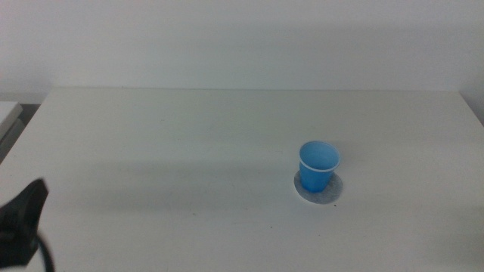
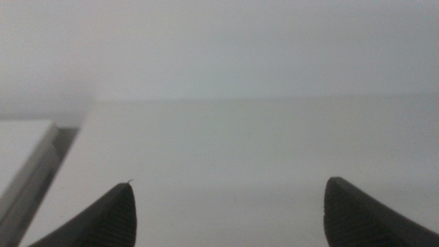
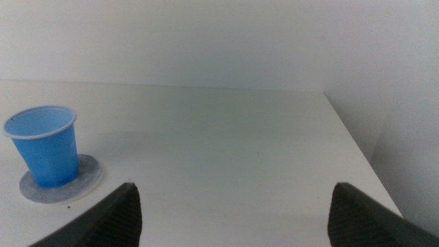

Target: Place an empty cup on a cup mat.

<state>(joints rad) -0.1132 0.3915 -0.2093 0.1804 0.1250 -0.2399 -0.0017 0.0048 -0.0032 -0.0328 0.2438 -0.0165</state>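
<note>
- I see the cup (image 1: 318,166) standing upright on the cup mat (image 1: 330,195), right of the table's (image 1: 189,159) centre in the middle view; the mat's pale edge shows around the cup's base, more of it on the near side.
- My right wrist view confirms it: the cup (image 3: 46,146) sits open end up, blue inside with nothing in it, base flat on the mat (image 3: 84,180).
- The right gripper (image 3: 232,218) has its jaws spread wide with nothing between them, and it is well apart from the cup, which lies off to one side of its view.
- The left gripper (image 2: 226,216) is also spread and empty, looking over bare table; in the middle view only its dark tip (image 1: 23,219) shows at the bottom-left corner.
- I judge the placing step done: cup on mat, both arms clear.
- What remains, as I read it, is only to finish drawing the left arm back and keep the right one parked away from the cup, so nothing nudges it off the disc; no fresh grasp seems needed.
</note>
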